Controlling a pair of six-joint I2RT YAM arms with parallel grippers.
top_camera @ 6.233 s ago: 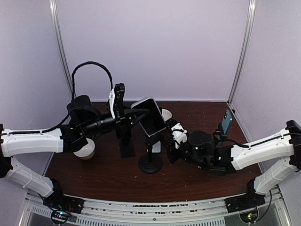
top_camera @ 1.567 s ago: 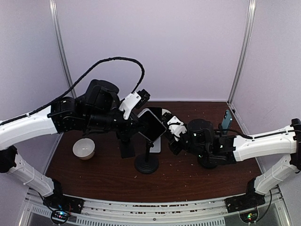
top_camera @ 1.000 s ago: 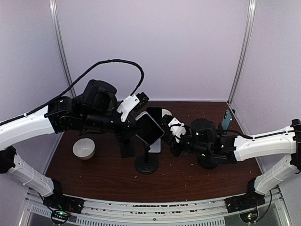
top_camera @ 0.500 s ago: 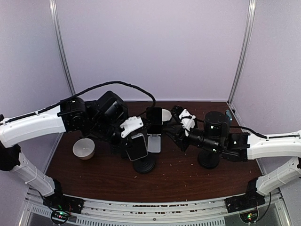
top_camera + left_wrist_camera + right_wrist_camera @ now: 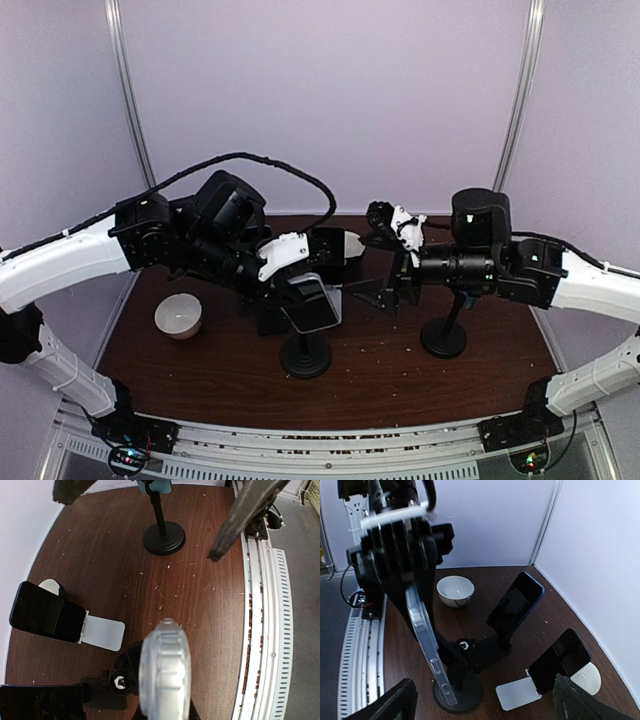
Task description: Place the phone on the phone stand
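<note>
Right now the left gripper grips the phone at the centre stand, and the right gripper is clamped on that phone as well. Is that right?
Not quite. The right gripper is open and clear of the phone; the right wrist view shows its fingers spread wide, the phone apart from them. The left gripper does grip the phone at the centre stand.

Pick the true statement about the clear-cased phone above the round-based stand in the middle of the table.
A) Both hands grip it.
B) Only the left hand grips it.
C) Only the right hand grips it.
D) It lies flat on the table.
B: the left hand is shut on the phone above the stand, while the right hand is open and apart from it.
</note>
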